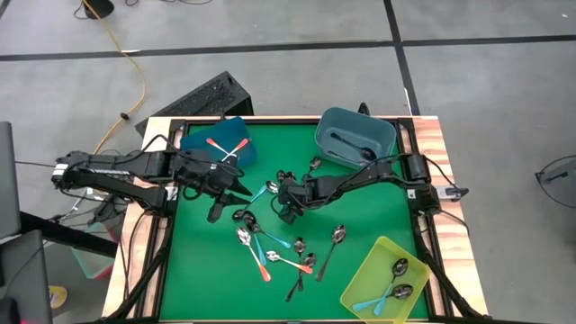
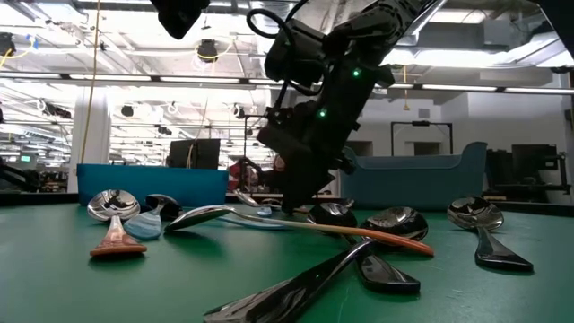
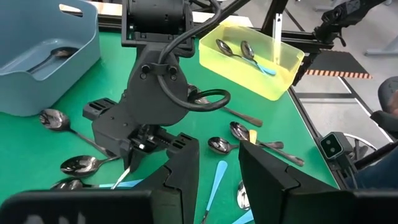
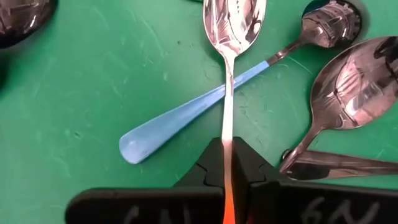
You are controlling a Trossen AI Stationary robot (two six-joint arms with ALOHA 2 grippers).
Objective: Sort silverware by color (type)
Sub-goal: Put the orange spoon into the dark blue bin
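- Between the fingers of my right claw [image 4: 227,167] sits the neck of an orange-handled spoon [image 4: 229,93], clamped shut on it; the bowl points away from me, and the stem crosses over a light-blue-handled spoon [image 4: 186,118] lying flat on the green bench [image 1: 360,207].
- Seen from above, that right claw [image 1: 290,205] works near the middle of the bench, at the far end of the loose pile.
- My left claw [image 1: 216,189] waits near the bench's left edge, just beside the blue bin; its fingers [image 3: 180,171] stand apart and hold nothing.
- Sorted so far, as I judge it: the blue bin [image 1: 200,140] at the far left corner holds 2 orange-handled spoons, the grey bin [image 1: 342,122] at the far right corner holds dark ones, though I cannot count them, and the yellow bin [image 1: 364,274] at the near right corner holds 2 blue-handled spoons.
- Left to do: roughly 10 spoons of all 3 kinds lie scattered across the middle and near part of the bench, so I reckon the sorting is well under half done.
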